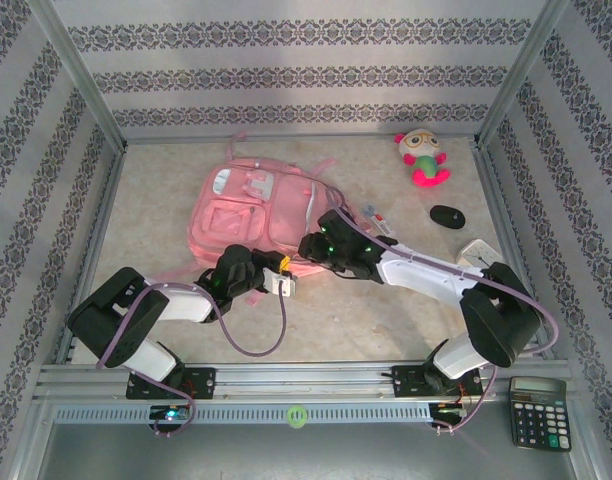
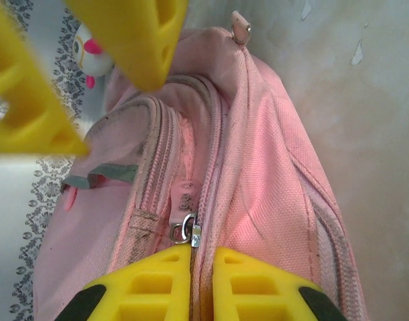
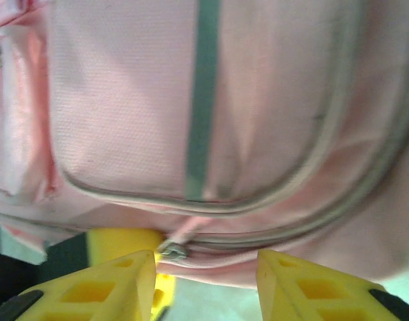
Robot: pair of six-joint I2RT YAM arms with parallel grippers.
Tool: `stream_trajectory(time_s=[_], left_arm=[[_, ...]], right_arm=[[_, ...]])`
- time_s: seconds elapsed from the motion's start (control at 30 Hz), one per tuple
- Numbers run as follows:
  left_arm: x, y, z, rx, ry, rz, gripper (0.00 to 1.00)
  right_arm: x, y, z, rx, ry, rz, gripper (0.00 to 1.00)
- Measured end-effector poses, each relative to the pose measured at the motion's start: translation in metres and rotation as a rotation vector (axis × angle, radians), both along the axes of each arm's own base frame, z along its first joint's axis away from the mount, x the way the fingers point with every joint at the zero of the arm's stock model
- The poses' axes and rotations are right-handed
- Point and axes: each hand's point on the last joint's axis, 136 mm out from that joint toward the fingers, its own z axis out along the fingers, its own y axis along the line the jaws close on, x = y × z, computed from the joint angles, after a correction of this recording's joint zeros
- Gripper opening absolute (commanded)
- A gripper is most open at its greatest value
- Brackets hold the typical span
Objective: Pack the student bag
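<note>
Zip step: student bag [image 1: 251, 205] lies flat, 11 o'clock of table centre. Left gripper [image 2: 202, 253] is pinched narrow on fabric beside the zip at the bag's 6 o'clock edge. Right gripper [image 3: 206, 257] sits half-wide at 4 o'clock. Best to pull straight along the teeth, with the left bracing the bag.

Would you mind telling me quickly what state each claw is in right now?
Left claw: closed on the fabric edge of the student bag.
Right claw: open, fingers apart at the bag's edge.
</note>
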Motion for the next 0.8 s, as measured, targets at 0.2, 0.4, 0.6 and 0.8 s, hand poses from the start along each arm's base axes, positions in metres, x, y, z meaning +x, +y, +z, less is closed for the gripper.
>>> stream_trajectory(time_s=[0.2,0.4,0.6,0.8], left_arm=[[0.0,0.0,0.006,-0.009,-0.016,0.0,0.0],[-0.001,0.0,0.007,-0.009,-0.016,0.0,0.0],[-0.002,0.0,0.004,-0.003,-0.006,-0.001,0.0],[-0.006,-0.002,0.004,0.0,-0.005,-0.011,0.0]], right_arm=[[0.0,0.02,-0.001,-0.011,0.063,0.019,0.52],[0.0,0.036,-0.01,-0.077,0.116,0.038,0.52],[0.002,0.037,-0.013,-0.175,0.111,0.023,0.34],[0.004,0.021,-0.023,-0.236,0.11,-0.009,0.15]])
